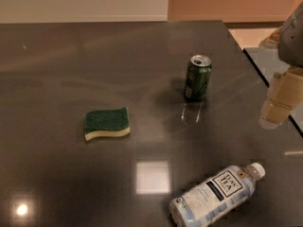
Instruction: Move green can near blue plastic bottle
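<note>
The green can (198,78) stands upright on the dark table (71,70), right of centre, with its silver top and opening showing. The blue plastic bottle (215,195) lies on its side at the front right, white cap pointing up and right. My gripper (279,103) hangs at the right edge of the view, above the table's right side, to the right of the can and apart from it. It holds nothing that I can see.
A green-and-yellow sponge (107,123) lies flat left of centre. The table's right edge (255,67) runs diagonally near the gripper, with a lower pale surface beyond it. A wall stands behind the table.
</note>
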You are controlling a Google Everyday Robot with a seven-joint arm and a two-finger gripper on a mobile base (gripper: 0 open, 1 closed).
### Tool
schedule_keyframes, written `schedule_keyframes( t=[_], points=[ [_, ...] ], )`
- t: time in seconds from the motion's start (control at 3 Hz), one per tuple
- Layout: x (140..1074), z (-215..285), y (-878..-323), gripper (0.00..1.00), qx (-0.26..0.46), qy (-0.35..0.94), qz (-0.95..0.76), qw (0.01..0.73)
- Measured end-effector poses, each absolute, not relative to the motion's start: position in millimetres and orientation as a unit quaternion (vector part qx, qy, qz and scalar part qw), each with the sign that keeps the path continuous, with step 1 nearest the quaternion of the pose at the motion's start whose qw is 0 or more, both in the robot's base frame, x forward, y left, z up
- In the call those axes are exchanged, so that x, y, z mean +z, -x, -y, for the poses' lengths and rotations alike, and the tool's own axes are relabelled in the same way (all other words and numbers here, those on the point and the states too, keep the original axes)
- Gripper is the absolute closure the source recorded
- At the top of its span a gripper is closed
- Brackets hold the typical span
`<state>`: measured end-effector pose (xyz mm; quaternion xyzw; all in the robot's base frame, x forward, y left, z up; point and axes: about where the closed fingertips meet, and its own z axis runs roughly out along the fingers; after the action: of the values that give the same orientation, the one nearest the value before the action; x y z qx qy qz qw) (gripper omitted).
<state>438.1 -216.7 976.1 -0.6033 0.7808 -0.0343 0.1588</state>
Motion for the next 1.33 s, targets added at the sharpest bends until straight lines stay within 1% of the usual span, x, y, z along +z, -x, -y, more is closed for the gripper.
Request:
schedule_keyframes(
  t=[0.67, 1.33],
  points=[
    [976, 217, -438, 0.00, -0.034, 0.603, -0.781, 0.159],
    [972, 203, -499, 0.00, -0.016, 0.599, -0.775, 0.198]
  ],
)
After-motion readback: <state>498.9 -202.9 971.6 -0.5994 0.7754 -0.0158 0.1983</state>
